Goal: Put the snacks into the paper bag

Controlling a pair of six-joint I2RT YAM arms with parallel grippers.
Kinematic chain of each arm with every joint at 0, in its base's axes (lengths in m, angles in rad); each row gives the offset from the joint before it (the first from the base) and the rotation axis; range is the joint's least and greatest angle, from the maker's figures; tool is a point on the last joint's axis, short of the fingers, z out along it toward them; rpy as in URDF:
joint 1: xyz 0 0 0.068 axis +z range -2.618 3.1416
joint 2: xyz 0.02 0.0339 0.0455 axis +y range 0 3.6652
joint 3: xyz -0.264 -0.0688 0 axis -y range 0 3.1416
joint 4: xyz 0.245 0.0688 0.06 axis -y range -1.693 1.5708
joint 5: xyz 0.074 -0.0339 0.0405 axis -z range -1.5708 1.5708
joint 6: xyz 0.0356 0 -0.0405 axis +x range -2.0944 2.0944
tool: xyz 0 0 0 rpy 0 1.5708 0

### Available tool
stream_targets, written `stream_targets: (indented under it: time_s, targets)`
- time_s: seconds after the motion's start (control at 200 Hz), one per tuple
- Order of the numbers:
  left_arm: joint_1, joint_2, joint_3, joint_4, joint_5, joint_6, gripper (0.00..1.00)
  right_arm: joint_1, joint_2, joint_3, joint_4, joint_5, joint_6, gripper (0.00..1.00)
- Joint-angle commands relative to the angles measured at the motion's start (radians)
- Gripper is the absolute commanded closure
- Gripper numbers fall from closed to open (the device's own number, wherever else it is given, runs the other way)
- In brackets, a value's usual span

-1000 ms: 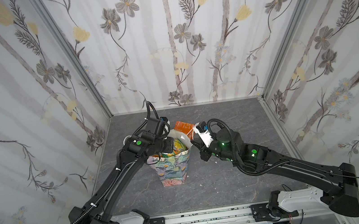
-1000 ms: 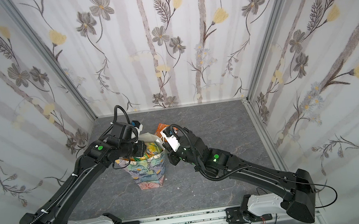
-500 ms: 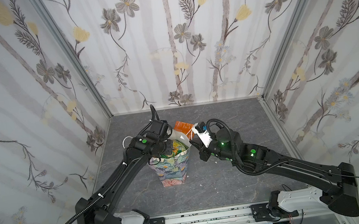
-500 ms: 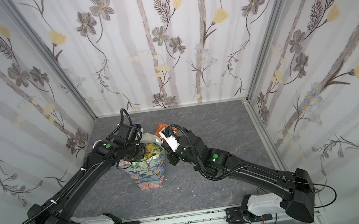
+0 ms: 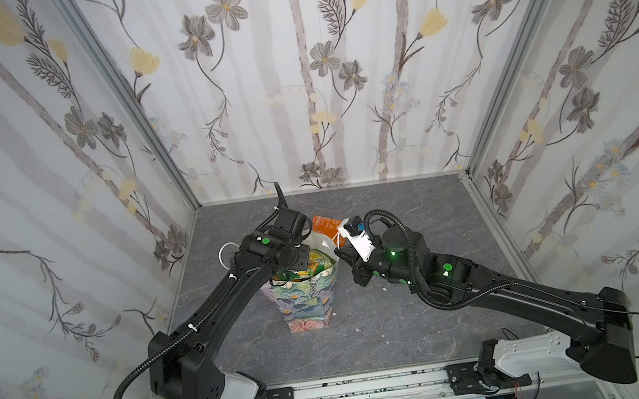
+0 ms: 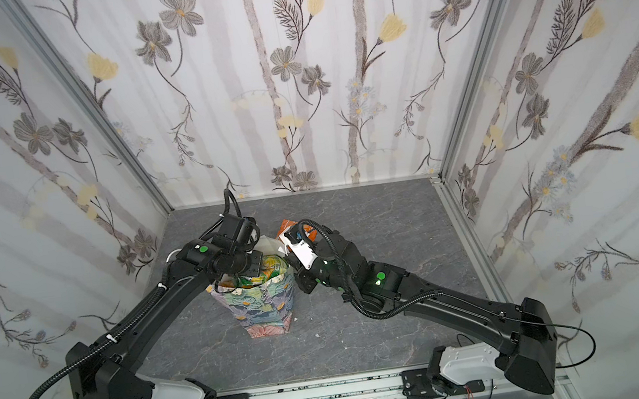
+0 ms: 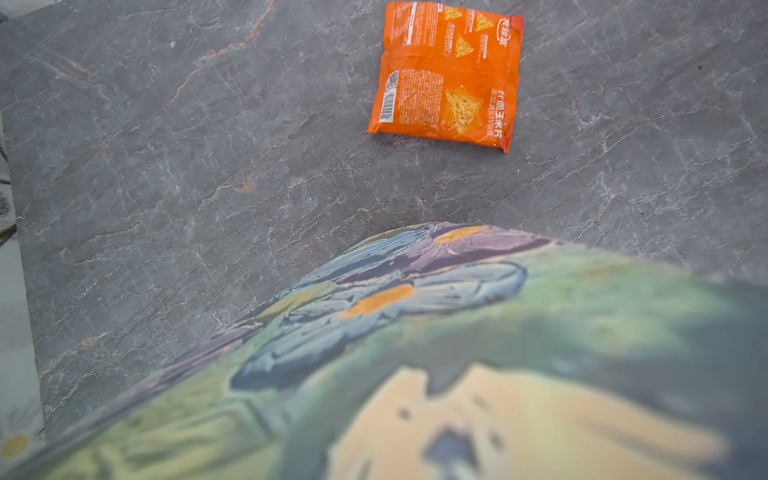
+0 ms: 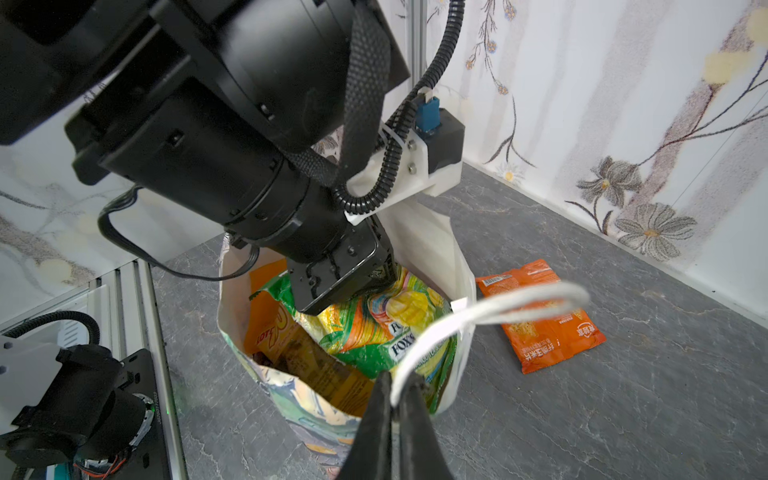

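The paper bag (image 5: pixel 306 303) (image 6: pixel 265 308) stands upright mid-table, its floral outside filling the lower part of the left wrist view (image 7: pixel 415 291). Inside it lie a yellow-green FOX'S packet (image 8: pixel 374 324) and an orange-brown packet (image 8: pixel 291 353). My left gripper (image 5: pixel 293 271) (image 8: pixel 328 307) reaches down into the bag's mouth over these snacks, its fingers hidden. My right gripper (image 8: pixel 392 395) (image 5: pixel 344 254) is at the bag's right rim, shut on the white cord handle (image 8: pixel 498 307). One orange packet (image 7: pixel 446 79) (image 8: pixel 540 324) (image 5: pixel 325 225) lies flat on the table behind the bag.
The grey stone tabletop (image 5: pixel 409 323) is closed in by floral walls at the left, back and right. The bag's other cord handle (image 5: pixel 224 251) hangs out on its left side. A small white scrap (image 5: pixel 384 288) lies right of the bag.
The left arm's elbow has swung in toward the middle, while its gripper stays at the bag's mouth. The right arm and the bag have hardly moved.
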Motion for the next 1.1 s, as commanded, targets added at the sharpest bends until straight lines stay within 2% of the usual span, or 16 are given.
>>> stream_targets:
  time_s: [0.0, 0.12, 0.23, 0.395, 0.514, 0.739, 0.859, 0.919, 0.994, 1.094]
  targets:
    - [-0.001, -0.04, 0.035, -0.008, 0.031, -0.015, 0.45, 0.002, -0.012, 0.021, 0.049, 0.017, -0.019, 0.81]
    - [0.0, -0.081, 0.086, -0.027, 0.034, -0.017, 0.3, 0.003, -0.035, 0.032, 0.041, 0.041, -0.02, 0.76]
    - [0.005, -0.123, 0.136, -0.05, 0.01, -0.023, 0.25, -0.002, -0.06, 0.04, 0.028, 0.055, -0.019, 0.68]
    - [0.033, -0.214, 0.18, -0.073, -0.029, -0.032, 0.16, -0.007, -0.091, 0.042, -0.011, 0.081, -0.013, 0.64]
    - [0.097, -0.303, 0.18, -0.082, -0.057, -0.033, 0.1, -0.014, -0.14, 0.022, -0.018, 0.131, -0.006, 0.62]
    - [0.236, -0.545, 0.009, 0.056, -0.124, -0.068, 0.01, -0.05, -0.235, 0.002, -0.108, 0.251, 0.042, 0.59]
    - [0.275, -0.626, -0.105, 0.11, -0.194, -0.075, 0.0, -0.086, -0.308, -0.046, -0.147, 0.32, 0.09, 0.46]
    - [0.297, -0.651, -0.145, 0.131, -0.192, -0.087, 0.0, -0.119, -0.339, -0.082, -0.152, 0.344, 0.111, 0.38]
    - [0.32, -0.676, -0.182, 0.158, -0.171, -0.103, 0.0, -0.168, -0.346, -0.122, -0.168, 0.382, 0.145, 0.35]
    - [0.344, -0.701, -0.206, 0.179, -0.176, -0.108, 0.0, -0.253, -0.329, -0.183, -0.172, 0.368, 0.175, 0.29]
